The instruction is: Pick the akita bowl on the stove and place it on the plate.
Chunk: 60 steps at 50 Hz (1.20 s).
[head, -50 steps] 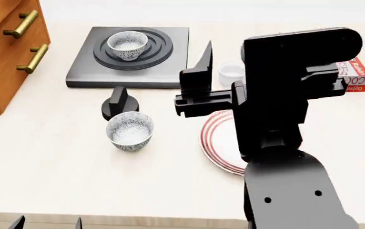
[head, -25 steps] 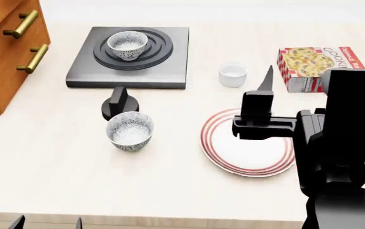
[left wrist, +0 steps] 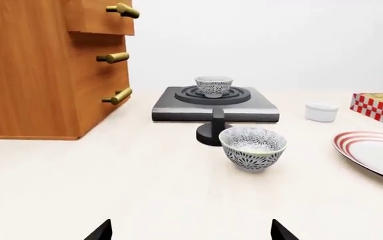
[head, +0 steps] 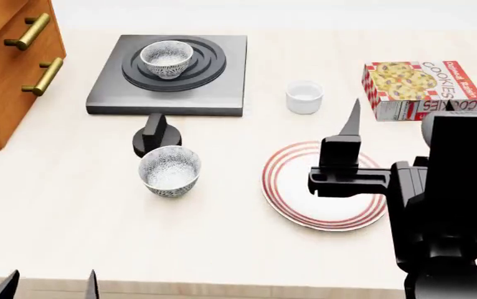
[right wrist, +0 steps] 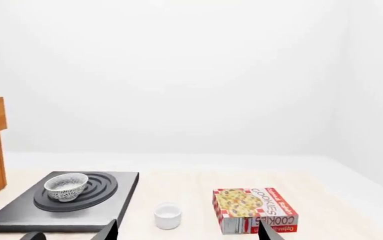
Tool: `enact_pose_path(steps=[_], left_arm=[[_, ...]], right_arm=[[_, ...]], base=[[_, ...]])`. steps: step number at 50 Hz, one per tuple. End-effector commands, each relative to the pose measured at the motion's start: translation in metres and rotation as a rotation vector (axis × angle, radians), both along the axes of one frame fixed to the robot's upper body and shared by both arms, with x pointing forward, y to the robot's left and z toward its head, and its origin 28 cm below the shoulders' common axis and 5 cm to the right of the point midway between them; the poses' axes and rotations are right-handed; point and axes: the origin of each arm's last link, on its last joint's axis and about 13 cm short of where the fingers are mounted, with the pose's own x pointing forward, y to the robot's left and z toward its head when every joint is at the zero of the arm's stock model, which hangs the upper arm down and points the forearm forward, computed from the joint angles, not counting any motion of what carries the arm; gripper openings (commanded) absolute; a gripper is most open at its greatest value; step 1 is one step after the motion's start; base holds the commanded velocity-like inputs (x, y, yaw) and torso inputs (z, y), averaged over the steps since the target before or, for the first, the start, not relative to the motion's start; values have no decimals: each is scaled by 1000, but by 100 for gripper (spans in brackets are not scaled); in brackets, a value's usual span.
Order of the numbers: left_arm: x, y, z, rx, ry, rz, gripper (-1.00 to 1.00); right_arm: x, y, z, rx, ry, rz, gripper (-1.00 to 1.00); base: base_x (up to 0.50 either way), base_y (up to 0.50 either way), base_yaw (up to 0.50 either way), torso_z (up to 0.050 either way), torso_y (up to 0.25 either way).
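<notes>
The akita bowl point(head: 167, 58) sits upright in the middle of the ring burner on the stove point(head: 169, 75), well apart from both sets of fingers. It looks like glazed ceramic, so I judge it rigid, fairly light, smooth enough to slip, and apt to chip if dropped or knocked. Its wall is deep and curved with an open rim. The surest hold seems to be one finger inside and one outside, pinching the rim wall from above.

The right gripper point(head: 348, 152) hangs above the plate point(head: 322, 185) with its fingers spread and empty. The bowl lies far ahead of those fingers and off to their left, beyond the small white cup point(head: 304, 96). The left gripper point(head: 49, 285) is low at the near table edge, its fingers also apart and holding nothing. A second bowl point(head: 169, 170) of the same pattern stands on the table between those fingers and the stove, just this side of the black knob point(head: 155, 132), so it must not be mistaken for the target.
</notes>
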Motion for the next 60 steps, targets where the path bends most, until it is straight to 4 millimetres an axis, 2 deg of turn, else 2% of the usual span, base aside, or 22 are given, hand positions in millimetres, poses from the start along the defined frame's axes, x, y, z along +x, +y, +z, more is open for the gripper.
enact_pose_path(steps=[1,7,9,10,15,23,28,48,60], left_arm=[[7,-3,30,9,-44,-8,100],[23,-6,63,14,-58,-9,100],[25,-6,68,13,-58,-8,100],[32,-6,76,31,-60,-8,100],[47,-8,87,31,-22,-6,100],[69,-10,92,42,27,24,100],[76,-9,100,15,42,15,100],[76,-9,103,29,41,-20,100],[74,-10,104,36,36,-29,100]], right_arm=[[0,0,-2,-3,-4,7,100],[-1,1,-1,-6,-1,6,100],[-1,0,-1,-5,-1,6,100],[-1,0,-1,-6,0,8,100],[-1,0,-2,-8,4,7,100],[0,0,-3,-17,10,6,100],[0,0,-4,-20,13,7,100],[0,1,-5,-31,15,16,100],[-1,1,-4,-27,12,14,100]], base=[[0,0,0,0,0],[0,0,0,0,0],[0,0,0,0,0],[0,0,0,0,0],[0,0,0,0,0],[0,0,0,0,0],[0,0,0,0,0],[0,-13,0,0,0],[0,-249,0,0,0]])
